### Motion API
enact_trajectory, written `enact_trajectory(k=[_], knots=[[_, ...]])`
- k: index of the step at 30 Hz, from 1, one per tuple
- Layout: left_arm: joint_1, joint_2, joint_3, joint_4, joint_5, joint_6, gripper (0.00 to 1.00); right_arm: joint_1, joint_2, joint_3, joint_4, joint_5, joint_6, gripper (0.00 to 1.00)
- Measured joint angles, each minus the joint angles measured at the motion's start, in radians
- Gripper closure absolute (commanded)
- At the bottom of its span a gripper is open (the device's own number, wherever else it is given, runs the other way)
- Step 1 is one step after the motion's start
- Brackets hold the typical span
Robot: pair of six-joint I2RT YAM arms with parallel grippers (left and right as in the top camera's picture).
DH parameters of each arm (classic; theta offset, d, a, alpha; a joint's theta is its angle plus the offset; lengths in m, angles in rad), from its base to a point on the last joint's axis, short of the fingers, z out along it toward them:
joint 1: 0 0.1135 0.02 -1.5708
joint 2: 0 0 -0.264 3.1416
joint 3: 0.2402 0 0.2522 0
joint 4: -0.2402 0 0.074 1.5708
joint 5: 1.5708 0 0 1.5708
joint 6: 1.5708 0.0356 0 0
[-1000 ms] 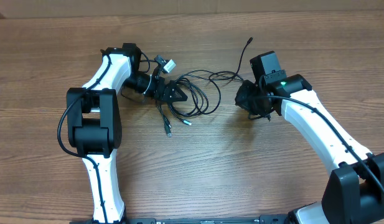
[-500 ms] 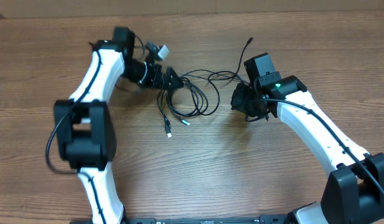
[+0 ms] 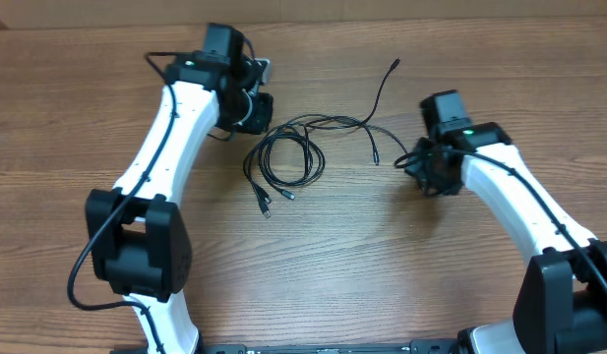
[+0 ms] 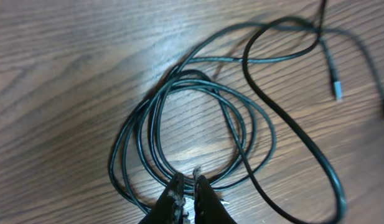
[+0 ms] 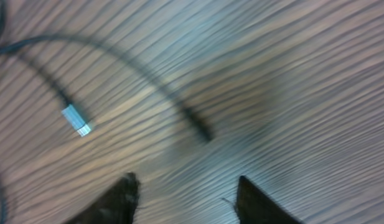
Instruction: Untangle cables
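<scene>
L arm (image 3: 175, 118) stretches long from its base at the near-left corner up toward the far side of the worktop (image 3: 362, 265). Its wrist then hooks back to the right & tips down. The left end effector (image 3: 261, 108) sits just beside the far-left edge of the cables (image 3: 308, 122). Its fingers (image 4: 177, 190) are clenched nearly tip to tip, w/ only a sliver of gap. In its wrist view those tips overlap the near rim of the coil (image 4: 148, 124). Can't tell whether a strand is pinched there or the tips just hang over it.

R arm (image 3: 510, 197) comes in from the near-right corner, forearm angled up & left. Its wrist is bent so the right end effector (image 3: 423, 169) points down at bare wood, well apart from the coil. Its fingers (image 5: 124, 196) stand spread, released, w/ nothing btw them but wood grain. That wrist view is blurry.

Most of the cables lie as a loose multi-turn coil flat on the worktop, btw the two arms but nearer the L one. Two plug ends (image 3: 267, 208) poke out on the coil's near side. From the top of the coil a loose strand (image 3: 383, 88) runs off to the right & curves toward the far edge. A shorter branch drops back & ends in a silver plug (image 5: 75, 120), near the right end effector. In that wrist's view the plug lies ahead & left of the fingers. A dark cable tip (image 5: 204, 134) lies just ahead of the gap, touching neither finger.
</scene>
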Motion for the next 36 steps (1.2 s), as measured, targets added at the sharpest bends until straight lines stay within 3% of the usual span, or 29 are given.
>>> enact_trajectory(k=[4, 11, 21, 23, 29, 31, 36], knots=[[-0.025, 0.023, -0.006, 0.003, -0.074, -0.028, 0.79, -0.056, 0.000, -0.045, 0.010, 0.016, -0.002, 0.00], [-0.024, 0.067, -0.008, 0.047, -0.165, -0.073, 0.78, -0.054, 0.000, -0.140, 0.045, 0.023, -0.002, 0.00], [-0.025, 0.159, -0.011, 0.053, -0.177, -0.102, 0.77, -0.058, 0.000, -0.197, 0.148, -0.017, 0.006, 0.01], [-0.025, 0.170, -0.015, 0.062, -0.177, -0.103, 0.75, -0.058, 0.000, -0.197, 0.154, -0.041, 0.006, 0.07], [-0.025, 0.184, -0.016, 0.087, -0.174, -0.105, 0.71, -0.057, 0.000, -0.197, 0.186, -0.142, 0.016, 0.57], [-0.025, 0.184, -0.016, 0.094, -0.173, -0.106, 0.71, -0.058, 0.000, -0.198, 0.204, -0.174, 0.012, 0.66], [-0.025, 0.184, -0.017, 0.126, -0.170, -0.107, 0.71, -0.056, 0.000, -0.198, 0.292, -0.333, 0.015, 0.67]])
